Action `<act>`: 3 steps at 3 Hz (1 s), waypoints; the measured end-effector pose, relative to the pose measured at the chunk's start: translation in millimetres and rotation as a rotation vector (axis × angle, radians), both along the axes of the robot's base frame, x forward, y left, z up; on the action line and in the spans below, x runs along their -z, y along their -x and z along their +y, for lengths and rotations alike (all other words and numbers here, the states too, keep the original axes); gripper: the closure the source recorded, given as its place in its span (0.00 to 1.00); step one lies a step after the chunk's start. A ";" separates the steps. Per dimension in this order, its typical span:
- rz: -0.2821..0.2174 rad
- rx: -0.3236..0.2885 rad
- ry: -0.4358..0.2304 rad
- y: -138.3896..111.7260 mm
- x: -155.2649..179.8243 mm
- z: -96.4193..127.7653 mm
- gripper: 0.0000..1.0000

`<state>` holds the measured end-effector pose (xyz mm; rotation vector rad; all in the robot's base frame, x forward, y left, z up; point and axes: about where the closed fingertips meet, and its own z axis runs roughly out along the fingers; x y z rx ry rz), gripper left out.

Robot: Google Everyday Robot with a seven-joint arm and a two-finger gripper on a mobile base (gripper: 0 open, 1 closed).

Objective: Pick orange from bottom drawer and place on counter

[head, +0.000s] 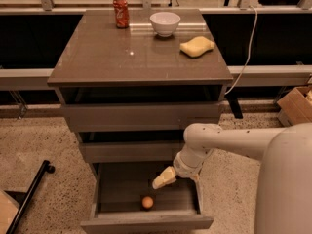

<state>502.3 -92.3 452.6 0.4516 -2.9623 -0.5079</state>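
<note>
Speckled floor (44,140) round open bottom drawer (146,223): orange (147,202) lies near drawer front, abt 7 o'clock from gripper (164,178) hovering close above, orange not grasped; how far gripper's open can't be told.

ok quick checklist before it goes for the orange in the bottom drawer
1. Bottom drawer open far enough to reach in: ok.
2. Orange in plain view, near the drawer's front: ok.
3. Gripper over the drawer tray, apart from the orange: ok.
4. Gripper lined up straight over the orange: not ok, it sits off to one side.
5. Bare patch at the counter front for the drop: ok; soda can, bowl and sponge stand toward the back.
</note>
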 end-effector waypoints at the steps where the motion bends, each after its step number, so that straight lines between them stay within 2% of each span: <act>1: 0.021 0.050 -0.038 -19.4 33.2 12.8 0.00; 2: 0.038 0.086 -0.086 -43.8 85.4 25.8 0.00; 3: 0.038 0.086 -0.086 -43.8 85.4 25.8 0.00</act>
